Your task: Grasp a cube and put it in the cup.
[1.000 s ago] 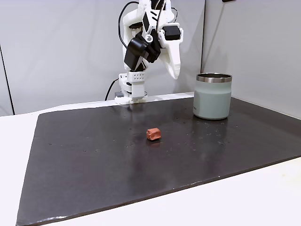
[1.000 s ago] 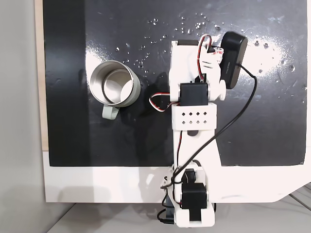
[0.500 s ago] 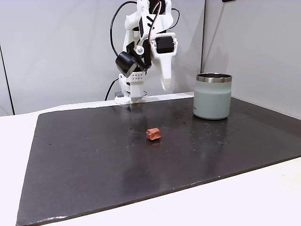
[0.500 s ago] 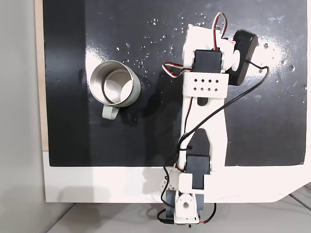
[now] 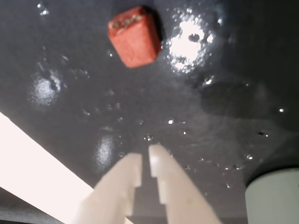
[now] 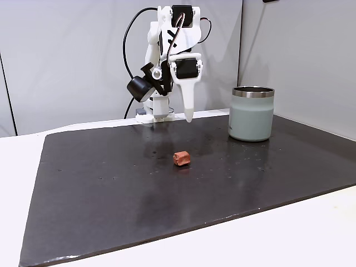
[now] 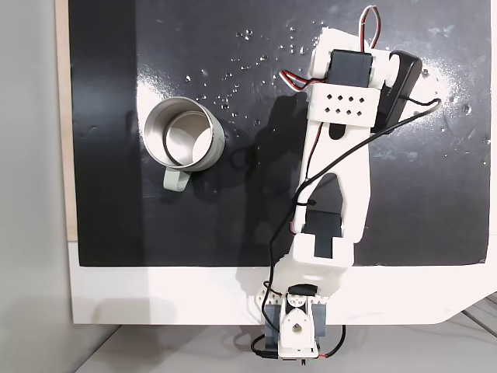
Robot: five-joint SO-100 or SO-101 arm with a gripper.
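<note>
The cube (image 5: 133,43) is a small reddish-orange block lying on the dark mat, at the top of the wrist view; in a fixed view the cube (image 6: 181,158) sits near the mat's middle. My gripper (image 5: 145,157) points at the mat short of the cube, fingers almost touching and nothing between them. In a fixed view the gripper (image 6: 188,118) hangs tip down, well above the mat and behind the cube. The pale green cup (image 6: 252,114) with a steel rim stands upright at the right; from above, the cup (image 7: 182,140) shows an open mouth left of the arm.
A dark mat (image 6: 111,194) covers a white table (image 6: 278,239). The arm's base (image 6: 156,111) stands at the mat's back edge, with walls close behind. A corner of the cup (image 5: 273,198) shows at the wrist view's lower right. The mat's pale edge (image 5: 37,163) runs along its lower left.
The arm has unfolded from its tucked pose. The gripper sank a little and moved a little sideways over the mat. Cube and cup stayed put.
</note>
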